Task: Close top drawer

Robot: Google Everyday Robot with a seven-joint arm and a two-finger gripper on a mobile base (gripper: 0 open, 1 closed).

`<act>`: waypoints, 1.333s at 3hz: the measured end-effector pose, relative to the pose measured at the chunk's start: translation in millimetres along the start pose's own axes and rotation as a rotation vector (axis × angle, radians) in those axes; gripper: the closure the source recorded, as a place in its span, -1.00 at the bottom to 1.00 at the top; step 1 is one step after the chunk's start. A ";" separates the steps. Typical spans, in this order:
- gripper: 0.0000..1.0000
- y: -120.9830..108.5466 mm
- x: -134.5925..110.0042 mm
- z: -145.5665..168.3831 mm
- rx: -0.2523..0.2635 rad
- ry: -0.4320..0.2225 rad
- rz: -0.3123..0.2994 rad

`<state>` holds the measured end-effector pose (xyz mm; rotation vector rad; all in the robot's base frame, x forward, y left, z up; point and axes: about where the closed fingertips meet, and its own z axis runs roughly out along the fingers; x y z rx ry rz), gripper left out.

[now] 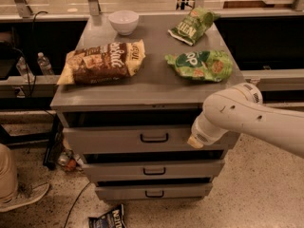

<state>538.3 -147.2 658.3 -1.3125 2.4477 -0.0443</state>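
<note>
Hidden or cut off: at far left a trouser leg and shoe (16, 196) are cropped by the frame edge. The inside of the top drawer (109, 139) is seen only as a dark slot under the cabinet top (152, 87). The right end of the drawer front is covered by the gripper (195, 140), which is set against the front just right of the black loop handle (154, 137). Whether it is released or clenched cannot be told. The white arm (256, 120) is cut off at the right edge.

Orientation: the top drawer is the uppermost of three and is drawn out a little. Its front faces the camera and its long axis runs level, left to right.

Edges and room: a brown chip bag (102, 63) reaches the top's left edge, and a green bag (202, 65) lies near the right edge. A blue packet (108, 217) lies on the floor before the bottom drawer. Bare floor is seen to the right, under the arm.
</note>
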 end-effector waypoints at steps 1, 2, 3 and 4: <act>1.00 0.8 0.4 -0.2 0.002 -0.001 0.001; 1.00 14.5 33.0 -6.3 -0.012 0.033 0.047; 1.00 32.2 83.3 -20.7 -0.021 0.066 0.130; 1.00 40.6 129.5 -35.5 -0.022 0.080 0.227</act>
